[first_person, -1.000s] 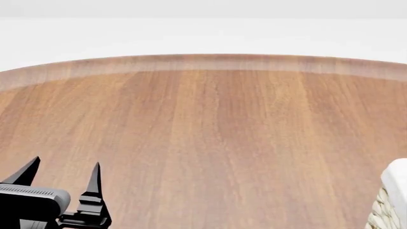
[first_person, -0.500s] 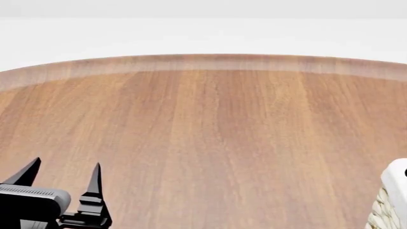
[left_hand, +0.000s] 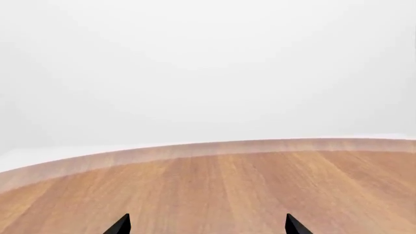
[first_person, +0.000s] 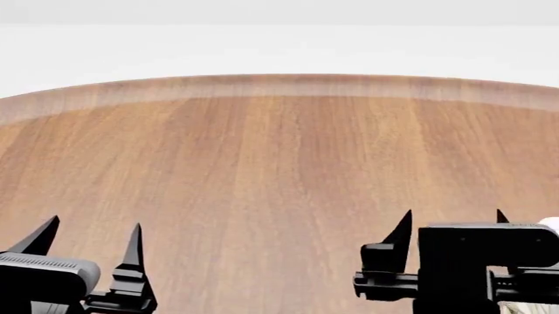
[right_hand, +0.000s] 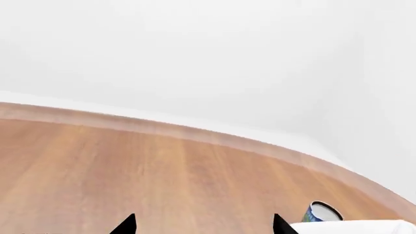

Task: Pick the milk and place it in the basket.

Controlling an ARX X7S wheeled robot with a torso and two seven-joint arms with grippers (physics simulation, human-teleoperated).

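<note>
Fingertips [first_person: 133, 245] of our left gripper [first_person: 88, 237] stand well apart with nothing between them, and the 2 tips of our right gripper [first_person: 451, 222] are spread just as wide and equally empty. Both grippers hang low over the near part of the table [first_person: 279, 163], pointing away from us, a posture we judge suits either reaching out or resting.

We cannot pick out the milk with certainty. Beyond the right gripper a white shape [right_hand: 354, 226] shows at the frame's border, with a small round tin [right_hand: 323, 212] just behind it. Whether that white is the carton or part of the basket, we cannot tell. In the head view only a white sliver [first_person: 550, 226] peeks past the right gripper.

Ahead, the wood runs bare to the curved far edge, so we have wide room forward. The right side is the crowded one.
</note>
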